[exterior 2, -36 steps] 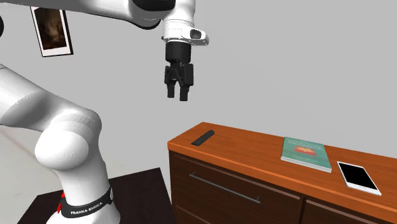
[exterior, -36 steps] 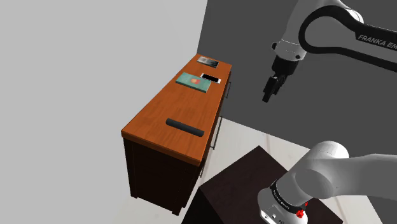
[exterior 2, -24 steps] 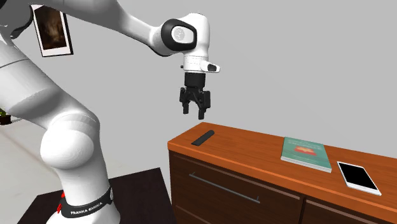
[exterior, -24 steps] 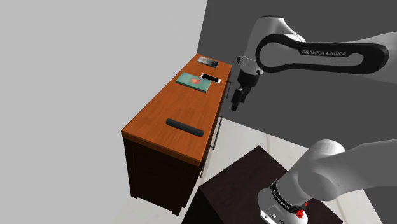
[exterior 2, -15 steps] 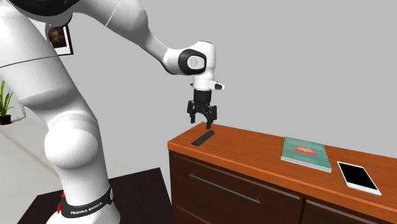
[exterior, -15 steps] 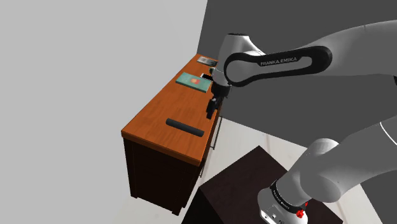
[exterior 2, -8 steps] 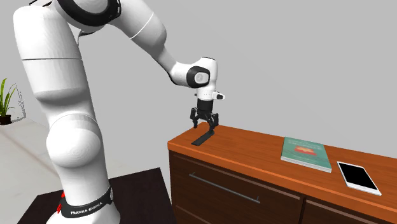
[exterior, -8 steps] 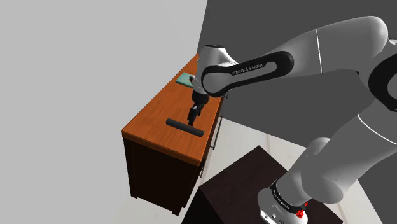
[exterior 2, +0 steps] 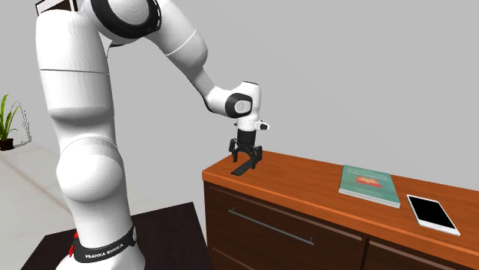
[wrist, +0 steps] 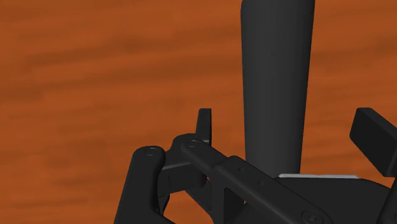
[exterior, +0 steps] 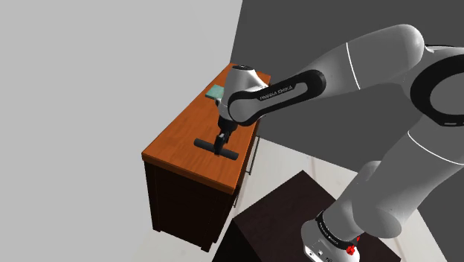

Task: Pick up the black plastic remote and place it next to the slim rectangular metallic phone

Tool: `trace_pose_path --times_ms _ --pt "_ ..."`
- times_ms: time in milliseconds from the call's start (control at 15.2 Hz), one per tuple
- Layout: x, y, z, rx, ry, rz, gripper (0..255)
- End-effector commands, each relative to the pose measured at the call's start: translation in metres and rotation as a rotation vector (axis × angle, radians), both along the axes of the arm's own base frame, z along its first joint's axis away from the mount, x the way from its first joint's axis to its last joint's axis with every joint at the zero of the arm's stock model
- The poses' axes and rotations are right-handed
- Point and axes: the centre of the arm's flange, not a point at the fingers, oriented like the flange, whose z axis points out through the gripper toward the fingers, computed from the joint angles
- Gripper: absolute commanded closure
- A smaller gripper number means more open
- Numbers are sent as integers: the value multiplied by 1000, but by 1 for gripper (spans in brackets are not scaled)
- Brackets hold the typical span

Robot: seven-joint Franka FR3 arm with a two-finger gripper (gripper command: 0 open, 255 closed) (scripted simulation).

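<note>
End effector (exterior 2: 246, 159) released, straddling black remote (wrist: 277, 83) without contact | remote flat on wooden dresser (exterior: 186, 134) | drawers (exterior 2: 284, 222) closed

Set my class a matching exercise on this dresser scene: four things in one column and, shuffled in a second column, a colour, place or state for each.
Things:
1. remote
2. book
3. dresser
4. gripper

Descriptions:
A. open
B. green cover
C. lying flat between two fingers
D. brown top

Pairs: 1-C; 2-B; 3-D; 4-A
</note>
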Motion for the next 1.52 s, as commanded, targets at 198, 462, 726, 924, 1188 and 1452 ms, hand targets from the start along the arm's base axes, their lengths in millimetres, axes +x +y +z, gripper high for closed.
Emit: trace_pose_path --times_ms 198,462,726,924,1188,1452 --pt "0 0 -6 0 -1 0 0" --pt "0 0 -6 0 -1 0 0" --pt "0 0 -6 0 -1 0 255" --pt "-1 1 -5 0 -1 0 255" --pt "0 0 -1 0 -1 0 255" --pt "0 0 20 0 -1 0 255"
